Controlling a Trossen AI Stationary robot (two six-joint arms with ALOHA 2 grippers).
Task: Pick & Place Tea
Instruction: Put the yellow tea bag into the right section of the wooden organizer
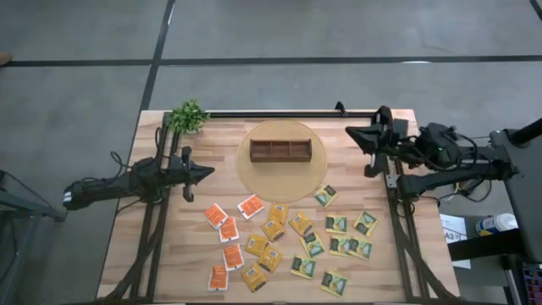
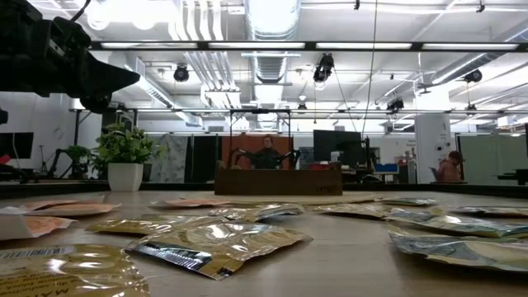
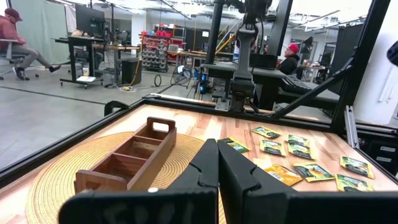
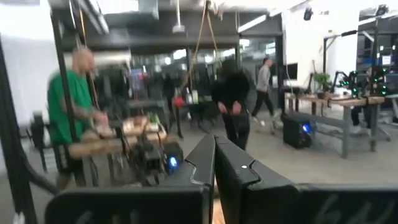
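Several tea sachets lie flat on the near half of the wooden table: orange ones (image 1: pixel 222 222), yellow ones (image 1: pixel 271 246) and green ones (image 1: pixel 343 241). Only yellow and green ones show in the left wrist view (image 3: pixel 298 168). A brown three-compartment wooden box (image 1: pixel 280 151) stands on a round woven mat (image 1: pixel 254 178) at the far middle. My left gripper (image 1: pixel 207 174) is shut and level at the table's left side, pointing toward the box (image 3: pixel 130 158). My right gripper (image 1: pixel 351 131) is shut and raised above the far right corner. It faces out into the room (image 4: pixel 214 143).
A small potted plant (image 1: pixel 188 116) stands at the far left corner. Black frame rails (image 1: pixel 398 229) run along the table's left and right sides. Bare wood lies between the sachets and the left rail. People show in the room beyond the table.
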